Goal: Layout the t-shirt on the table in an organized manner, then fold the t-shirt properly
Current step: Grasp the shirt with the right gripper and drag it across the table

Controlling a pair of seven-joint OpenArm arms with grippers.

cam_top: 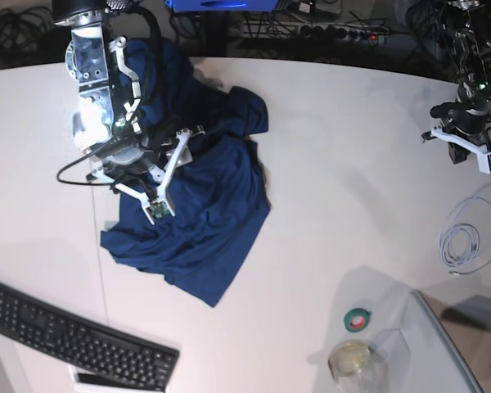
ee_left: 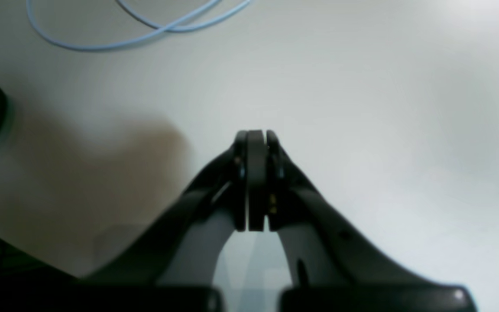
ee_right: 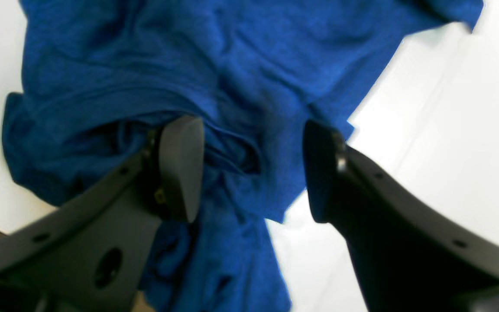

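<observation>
The dark blue t-shirt lies crumpled on the left half of the white table, bunched in folds with one part reaching the far edge. My right gripper hovers over its middle, open. In the right wrist view the right gripper has wrinkled t-shirt fabric below the gap between its fingers, and nothing is pinched. My left gripper is at the far right of the table, away from the shirt. In the left wrist view the left gripper is shut on nothing, over the bare table.
A black keyboard lies at the near left edge. A green tape roll and a clear jar stand at the near right beside a grey panel. A light blue cable coils near the left arm, and this cable also shows in the left wrist view.
</observation>
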